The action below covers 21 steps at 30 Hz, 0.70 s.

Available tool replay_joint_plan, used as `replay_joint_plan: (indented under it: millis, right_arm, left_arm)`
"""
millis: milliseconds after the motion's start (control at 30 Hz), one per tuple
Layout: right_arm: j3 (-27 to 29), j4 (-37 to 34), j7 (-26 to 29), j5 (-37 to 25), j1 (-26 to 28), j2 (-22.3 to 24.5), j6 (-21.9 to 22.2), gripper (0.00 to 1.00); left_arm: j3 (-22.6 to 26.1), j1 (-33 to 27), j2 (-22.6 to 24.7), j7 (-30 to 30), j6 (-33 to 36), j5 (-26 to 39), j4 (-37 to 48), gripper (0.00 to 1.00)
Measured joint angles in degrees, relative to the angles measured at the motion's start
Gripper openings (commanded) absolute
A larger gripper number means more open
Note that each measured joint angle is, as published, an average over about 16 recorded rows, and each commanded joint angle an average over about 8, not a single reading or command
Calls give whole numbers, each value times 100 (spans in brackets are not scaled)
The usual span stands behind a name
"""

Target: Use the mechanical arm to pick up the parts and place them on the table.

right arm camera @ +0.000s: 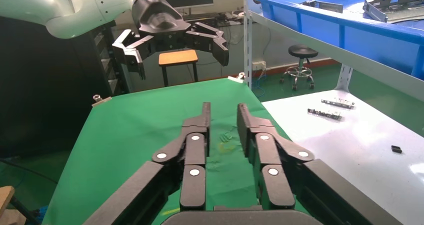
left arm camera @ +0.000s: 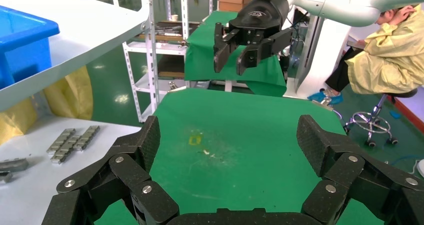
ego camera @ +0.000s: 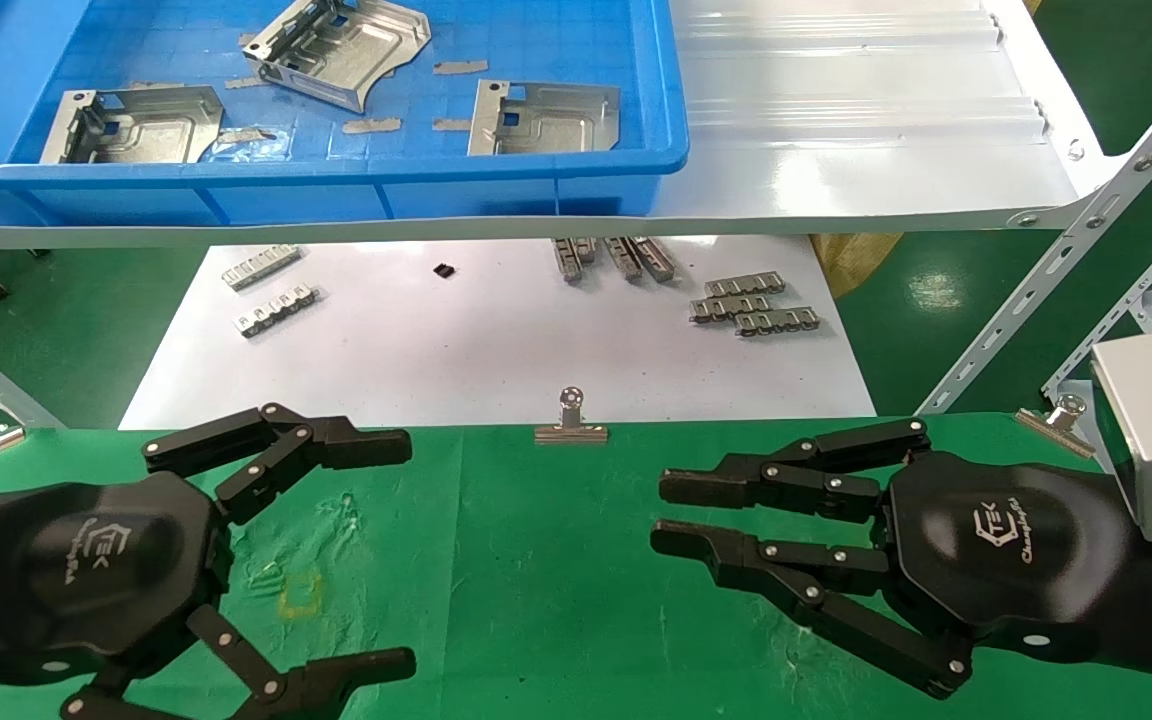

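Left end effector (ego camera: 401, 545): spread wide, empty, above the green desk (ego camera: 536, 560).
Right end effector (ego camera: 658, 512): fingers nearly together, empty, above the desk.
Parts: 3 sheet-metal plates (ego camera: 544, 118) in the blue bin (ego camera: 336, 180) on the shelf.
Risk: flat plates may slip; bin wall could block the reach.

Both grippers hover over the desk (ego camera: 536, 560), jaw tips facing each other: left gripper (ego camera: 391, 545) with jaws spread wide, right gripper (ego camera: 671, 512) with jaws nearly closed, nothing between either pair. Binder clip (ego camera: 570, 425) on the desk's far edge, beyond the gap between the jaws. Toothed strips (ego camera: 751, 308) on the board (ego camera: 496, 350) behind that. Three parts (ego camera: 544, 118) lie in the bin (ego camera: 536, 185) on the shelf (ego camera: 866, 150), farthest back.
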Motion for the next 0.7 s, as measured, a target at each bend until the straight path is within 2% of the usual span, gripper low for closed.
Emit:
replay_joint_plan:
  millis: [700]
  right_arm:
    - [0,0,0,0,0,0,0,0]
  left_arm:
    - [0,0,0,0,0,0,0,100]
